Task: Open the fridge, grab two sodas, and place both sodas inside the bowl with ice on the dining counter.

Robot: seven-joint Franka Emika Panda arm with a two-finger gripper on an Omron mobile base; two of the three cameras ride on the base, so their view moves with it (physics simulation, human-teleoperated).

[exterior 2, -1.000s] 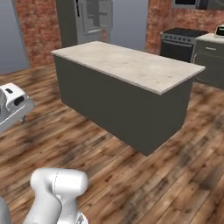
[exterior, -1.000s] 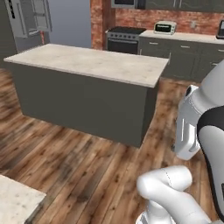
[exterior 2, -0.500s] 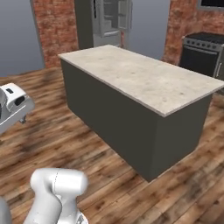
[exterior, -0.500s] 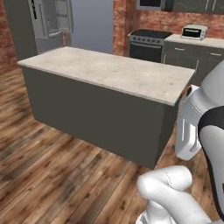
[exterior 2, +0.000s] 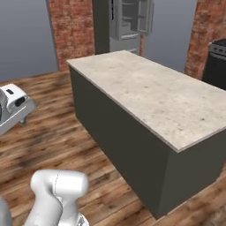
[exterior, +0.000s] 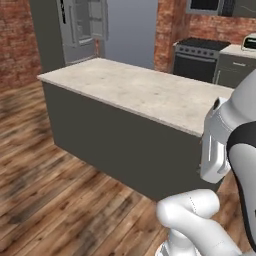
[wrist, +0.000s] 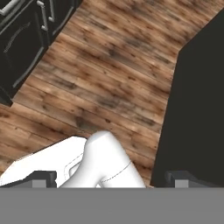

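The tall grey fridge (exterior: pixel 82 25) stands at the back behind an island, its upper right door swung open onto pale shelves; in the right base view the fridge (exterior 2: pixel 128 20) is at the top middle. My gripper (wrist: pixel 111 178) points down at the wood floor, its two dark fingertips (wrist: pixel 43 177) set far apart with nothing between them, so it is open. The hand itself hangs at the right edge of the left base view and at the left edge of the right base view. The sodas, the bowl and the dining counter are out of view.
A short island (exterior: pixel 135 90) with a beige speckled top on a dark base fills the middle, also island (exterior 2: pixel 150 92). A black stove (exterior: pixel 200 57) and a toaster (exterior: pixel 249 42) stand at the back right. Dark cabinets (wrist: pixel 26 35) and the island's dark wall (wrist: pixel 197 109) flank the floor below the hand.
The whole picture has shifted: the base has driven and turned, so the island looks larger and the fridge sits closer to the middle. The arm keeps its pose.
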